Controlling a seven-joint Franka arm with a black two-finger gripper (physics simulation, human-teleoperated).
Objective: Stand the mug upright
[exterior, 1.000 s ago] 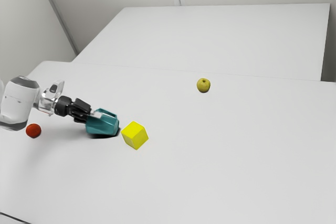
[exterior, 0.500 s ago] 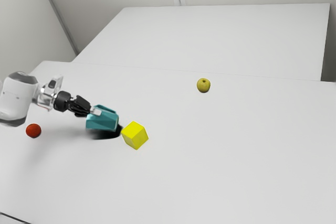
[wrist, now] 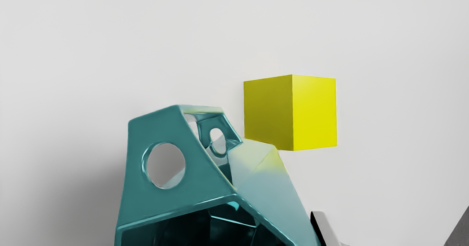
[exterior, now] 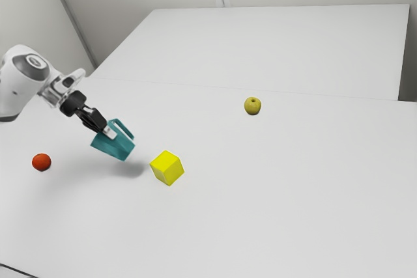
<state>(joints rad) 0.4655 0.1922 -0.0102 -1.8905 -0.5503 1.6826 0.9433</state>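
Up swings the mug, higher than before and at a new tilt, our hand clamped on it above the counter! Near it we see the yellow cube, then the red ball; well apart, the yellow-green apple.

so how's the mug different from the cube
The mug is teal; the cube is bright yellow.
The mug is hollow, with an open mouth and a handle; the cube is a plain block on the faces that show.
The mug hangs tilted in the air in the tool, while the cube rests on the table.
Both have flat faces and straight edges.
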